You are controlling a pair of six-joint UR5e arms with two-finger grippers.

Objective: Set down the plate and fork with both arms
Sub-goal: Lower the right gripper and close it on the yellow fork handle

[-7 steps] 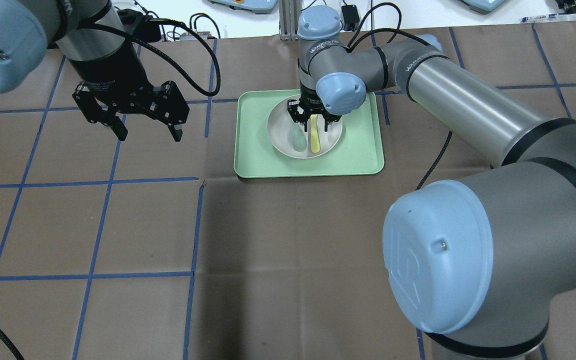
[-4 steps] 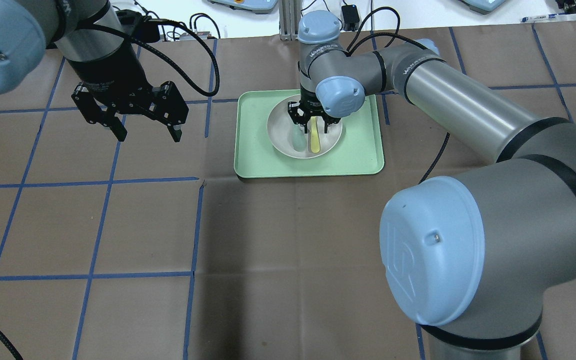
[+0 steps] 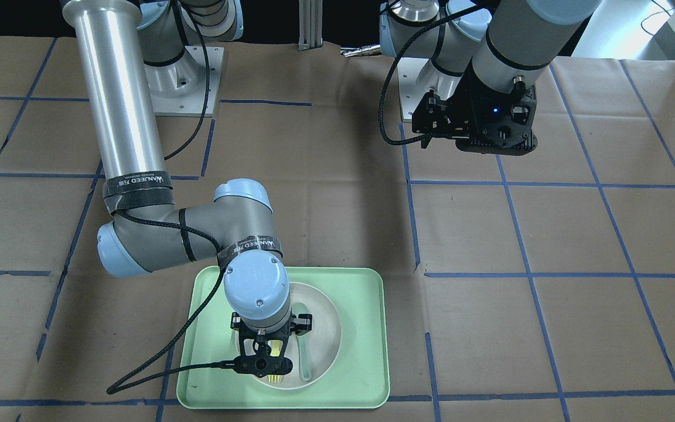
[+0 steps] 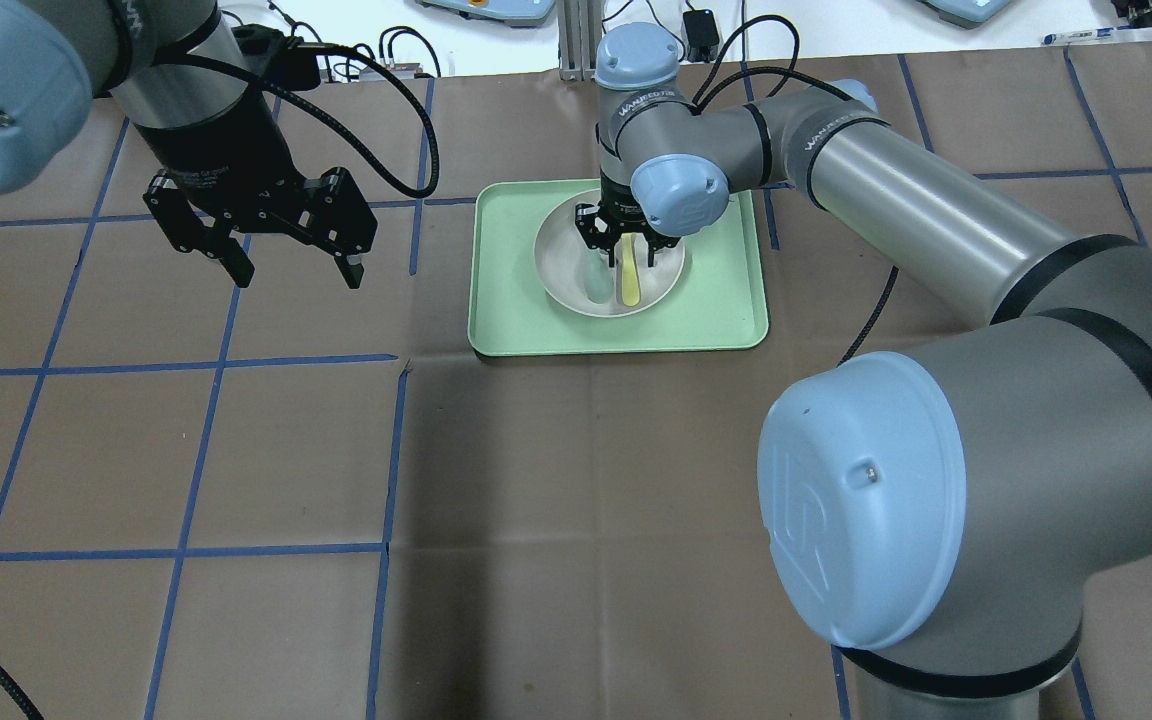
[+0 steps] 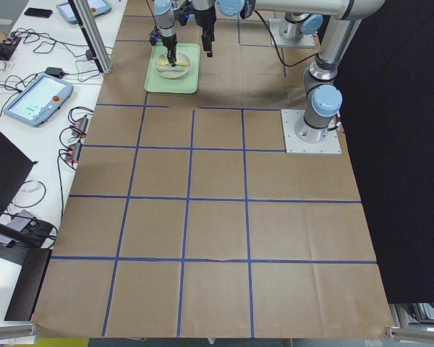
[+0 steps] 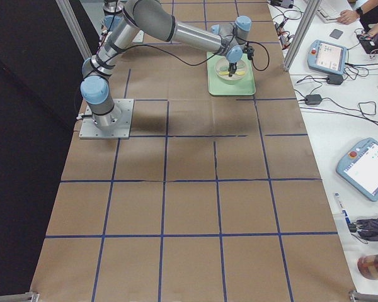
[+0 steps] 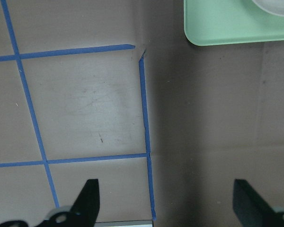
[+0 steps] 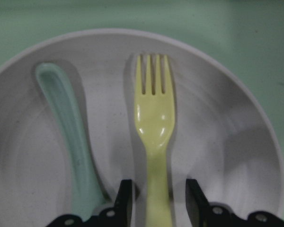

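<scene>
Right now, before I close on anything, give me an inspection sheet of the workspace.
Surface: brown paper table with a blue tape grid.
Job's things: the plate sits in the green tray; the fork lies in the plate, tines pointing away from the wrist.
Clutter: a grey-green spoon lies in the plate beside the fork, not touching it.
Grippers: right pincer open, a finger on either side of the fork's handle with gaps showing; left pincer open, hovering over bare table beside the tray.
Cables: right wrist cable crosses the tray's edge; left cable loops above the table.
Surroundings: teach pendant on a side bench.
</scene>
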